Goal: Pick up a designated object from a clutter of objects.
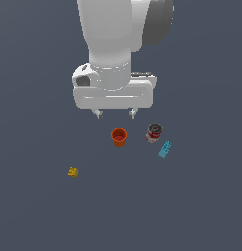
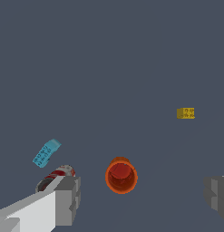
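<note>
The tiny yellow studded brick (image 1: 73, 171) lies alone on the grey floor, toward the exterior view's left and apart from the other items; it also shows in the wrist view (image 2: 186, 113). My gripper (image 1: 115, 114) hangs open and empty high above the floor, over the orange cup (image 1: 119, 137), well away from the yellow brick. In the wrist view the two grey fingers (image 2: 68, 199) stand wide apart with the orange cup (image 2: 121, 175) between them and below.
A red-and-grey can (image 1: 153, 132) stands to the exterior view's right of the cup, with a light-blue studded brick (image 1: 164, 149) next to it. In the wrist view the can (image 2: 56, 176) is partly behind a finger, the blue brick (image 2: 46, 153) beside it.
</note>
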